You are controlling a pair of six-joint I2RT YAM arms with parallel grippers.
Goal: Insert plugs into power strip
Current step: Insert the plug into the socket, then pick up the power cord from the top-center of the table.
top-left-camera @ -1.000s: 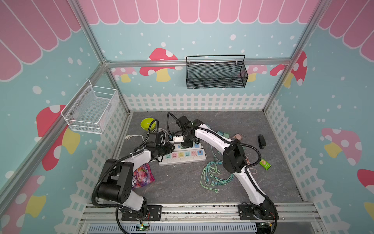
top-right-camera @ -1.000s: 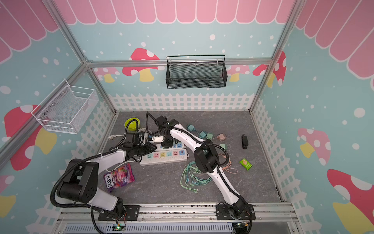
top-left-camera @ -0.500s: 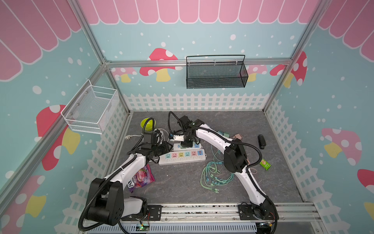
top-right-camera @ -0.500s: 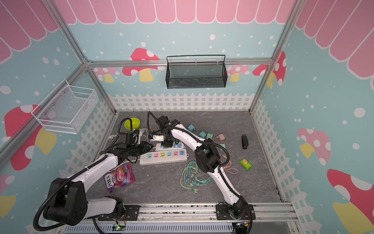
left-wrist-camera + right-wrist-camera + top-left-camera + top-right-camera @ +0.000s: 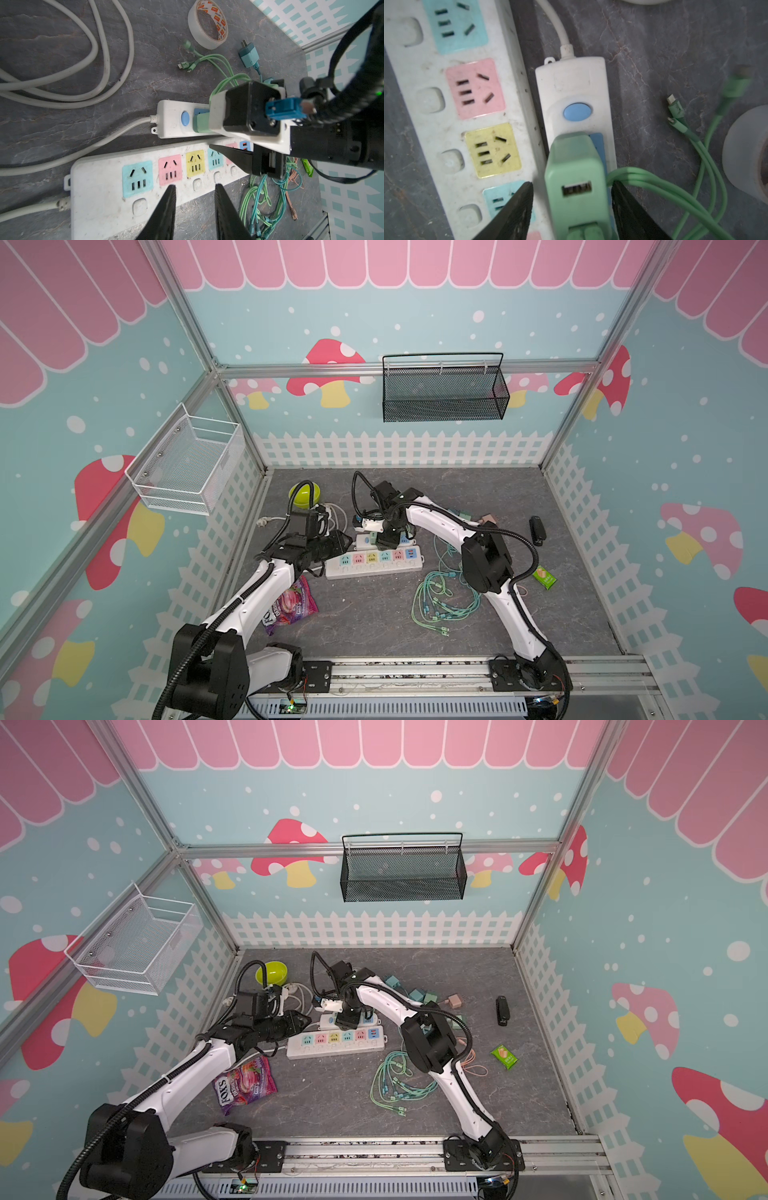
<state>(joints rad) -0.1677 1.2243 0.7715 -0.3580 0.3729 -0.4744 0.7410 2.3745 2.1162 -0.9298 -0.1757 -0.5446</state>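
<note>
right arm point(image 5: 436, 522) arched down over the small strip point(image 5: 571, 83), right hand point(image 5: 571, 184) spread astride the green plug point(image 5: 575, 166) seated in it. left hand point(image 5: 195, 185), slightly parted, empty, hovered just beside that strip.

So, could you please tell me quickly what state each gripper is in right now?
Left gripper: open a little, holding nothing.
Right gripper: open, jaws either side of the green plug, not gripping it.

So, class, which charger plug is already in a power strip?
The mint green plug, seated in the small strip beside its blue button; the teal plug lies loose.
</note>
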